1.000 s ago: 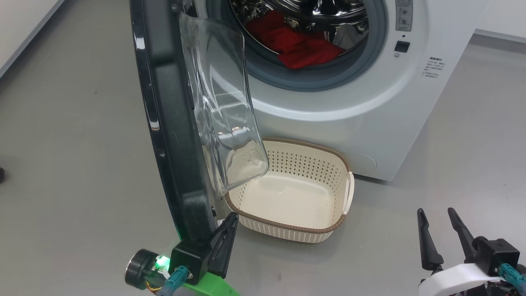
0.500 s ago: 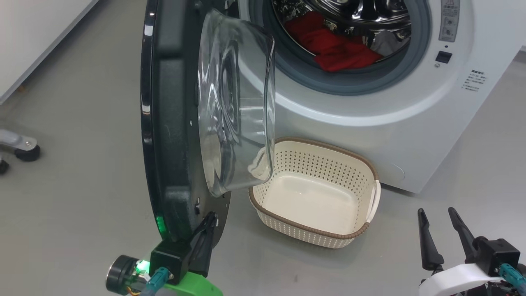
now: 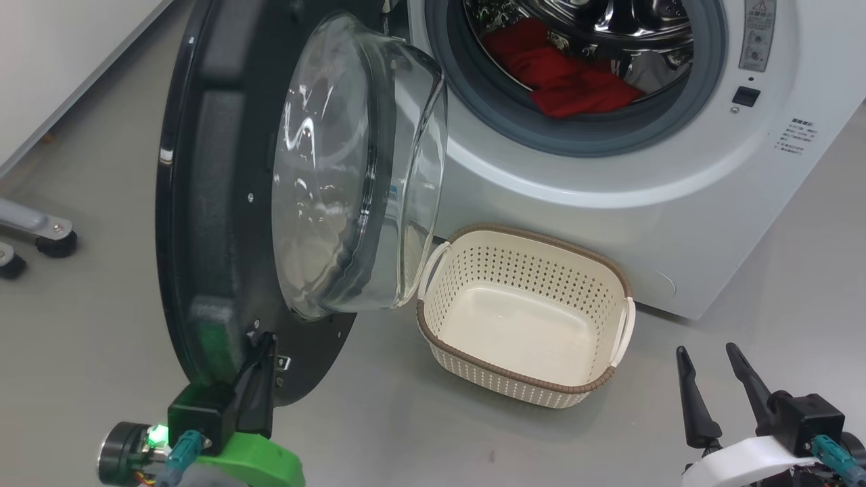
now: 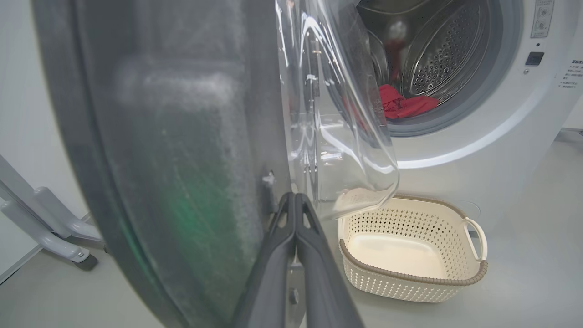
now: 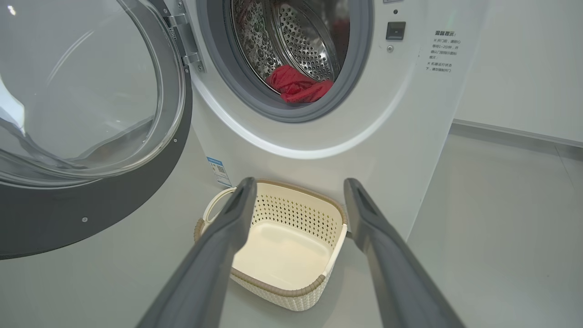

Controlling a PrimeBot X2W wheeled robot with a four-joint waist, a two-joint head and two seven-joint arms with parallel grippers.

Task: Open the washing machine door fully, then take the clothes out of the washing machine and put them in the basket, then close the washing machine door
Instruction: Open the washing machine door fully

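door: the washing machine door [image 3: 223, 223] hangs swung out to the left of the washing machine [image 3: 609, 182], standing upright on its hinge. its dark inner face is turned toward the basket.
window: the glass bowl [image 3: 352, 176] bulges out of the door toward the right in the head view, its lower lip just above the basket's near-left corner.
clothes: red clothes [image 3: 568, 81] lie heaped low in the steel drum [image 3: 636, 27], behind the grey rubber ring.
basket: the basket [image 3: 514, 375] sits upright on the grey floor [image 3: 101, 325], close against the machine's front below the opening. its long axis runs roughly along the front, mouth up, cream bottom bare.
left gripper: the left gripper [image 3: 264, 345] has its fingers pressed together with nothing between them, tips up against the door's inner face near its lower edge, beside a small metal latch [image 3: 282, 362].
right gripper: the right gripper [image 3: 707, 352] has its fingers spread wide, holding nothing. it is low at the right, well apart from the basket and pointing toward it and the machine.
left edge: grey wheeled legs [image 3: 40, 233] stand on the floor.
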